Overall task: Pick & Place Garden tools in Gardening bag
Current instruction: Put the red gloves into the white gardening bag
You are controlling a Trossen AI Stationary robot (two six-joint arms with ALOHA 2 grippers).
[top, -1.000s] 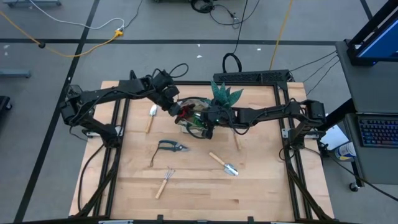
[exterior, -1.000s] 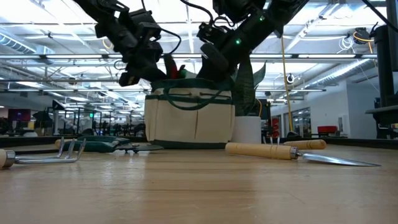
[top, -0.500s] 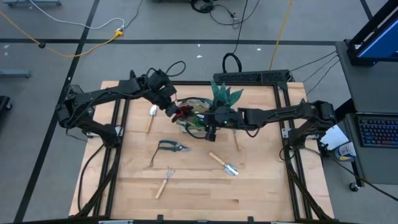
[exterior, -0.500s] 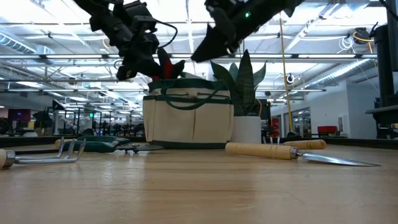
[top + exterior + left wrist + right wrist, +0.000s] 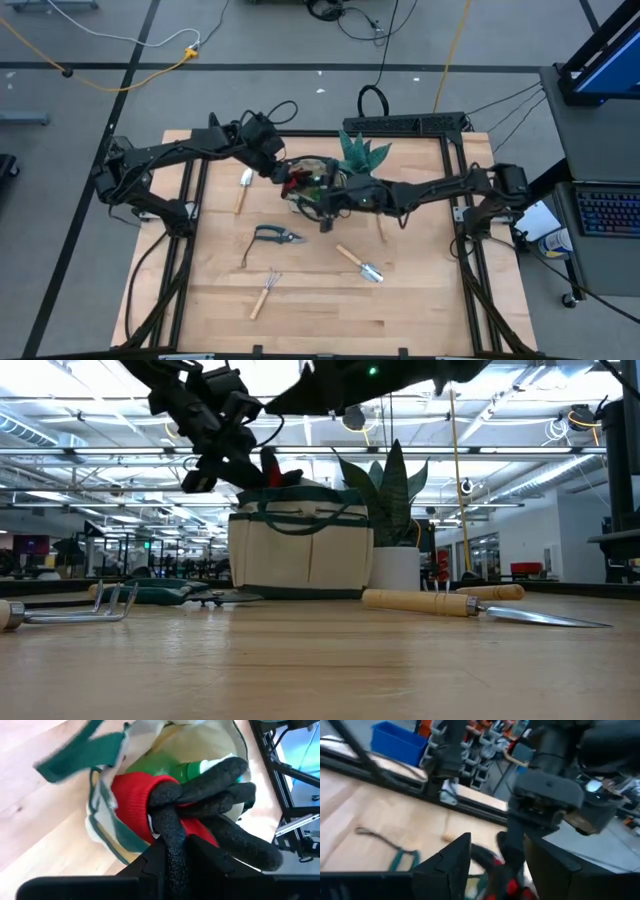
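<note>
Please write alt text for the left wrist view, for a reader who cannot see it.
The left gripper holds a red-black glove over the open bag, its jaws shut on the glove. A green spray bottle already lies inside the bag, and the wooden table shows around it.

Two dark, matte, jointed arms with black looped cables; blocky angular black gripper fingers (image 5: 451, 860); green indicator light.
</note>
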